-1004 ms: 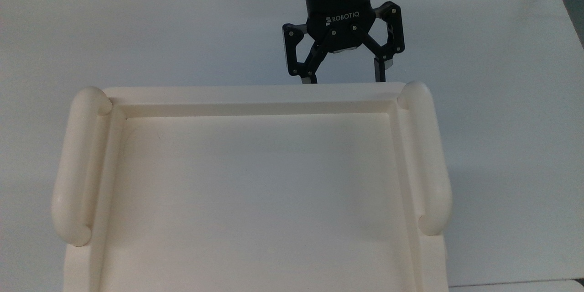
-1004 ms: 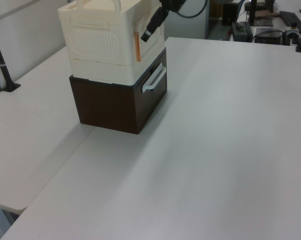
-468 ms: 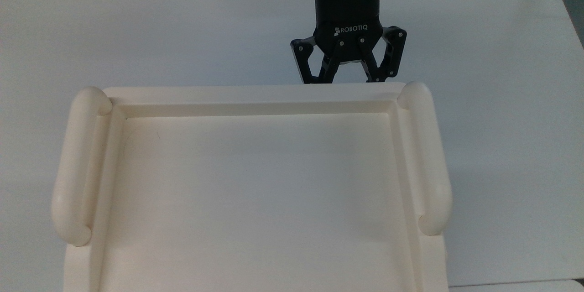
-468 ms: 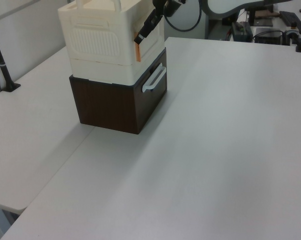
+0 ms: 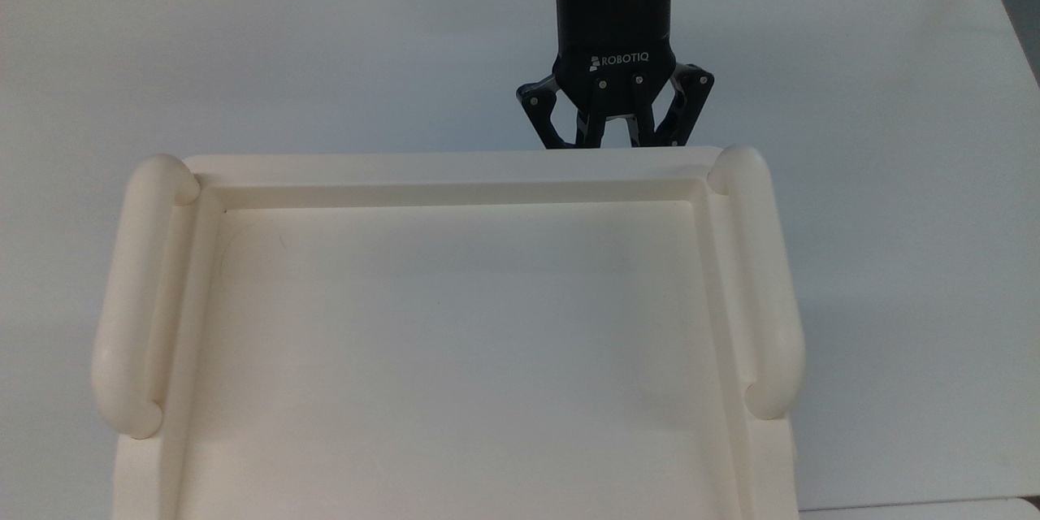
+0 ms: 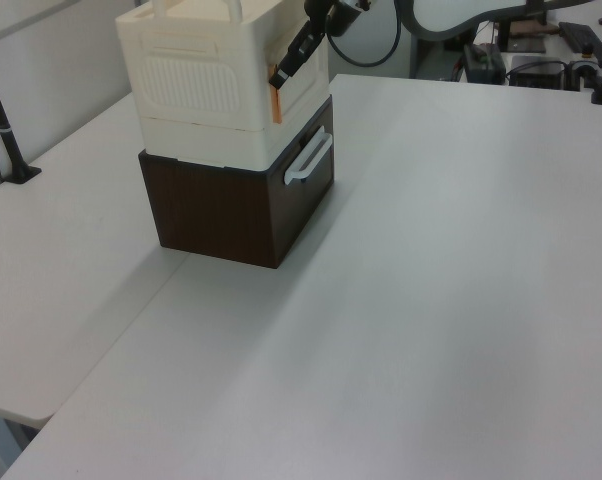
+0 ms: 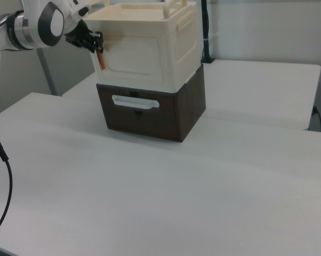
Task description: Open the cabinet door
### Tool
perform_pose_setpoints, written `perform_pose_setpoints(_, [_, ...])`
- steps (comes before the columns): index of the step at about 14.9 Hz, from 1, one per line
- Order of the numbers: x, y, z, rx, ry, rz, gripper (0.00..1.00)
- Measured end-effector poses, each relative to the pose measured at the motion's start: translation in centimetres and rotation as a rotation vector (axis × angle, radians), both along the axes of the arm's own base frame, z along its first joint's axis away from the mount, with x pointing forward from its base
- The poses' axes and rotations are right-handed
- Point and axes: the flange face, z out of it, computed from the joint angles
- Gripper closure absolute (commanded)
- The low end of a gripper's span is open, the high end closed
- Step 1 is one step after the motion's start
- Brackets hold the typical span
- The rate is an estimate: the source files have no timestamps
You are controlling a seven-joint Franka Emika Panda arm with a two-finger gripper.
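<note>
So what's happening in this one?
A single robot arm is working on a cream cabinet stacked on a dark brown drawer unit on a white table. The gripper is at the edge of the cabinet door, at an orange strip on the door's front, its fingers drawn close together. The door itself looks shut. The drawer below, with its white handle, looks closed too.

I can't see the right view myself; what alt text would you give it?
A black two-finger gripper on a white robot arm reaches the orange-edged cream cabinet door. The cream cabinet sits atop a dark brown drawer box on a white table.
</note>
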Motion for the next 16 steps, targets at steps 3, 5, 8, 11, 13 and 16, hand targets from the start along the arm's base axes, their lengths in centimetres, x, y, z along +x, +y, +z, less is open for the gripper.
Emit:
perform_pose_setpoints(3, [0.0,0.0,0.0,0.011,0.001,-0.014,0.90])
perform_pose_setpoints(5, [-0.1,0.3,0.0,0.024,0.002,-0.031,0.91])
perform_pose_setpoints(8, [-0.1,0.4,0.0,0.025,0.001,-0.042,0.93])
perform_pose_setpoints(11, [-0.2,0.4,0.1,0.026,0.002,-0.044,0.95])
perform_pose_setpoints(13, [-0.8,0.3,0.1,0.020,0.025,-0.043,0.95])
perform_pose_setpoints(16, [-4.2,-0.9,1.7,-0.009,0.186,-0.025,0.34])
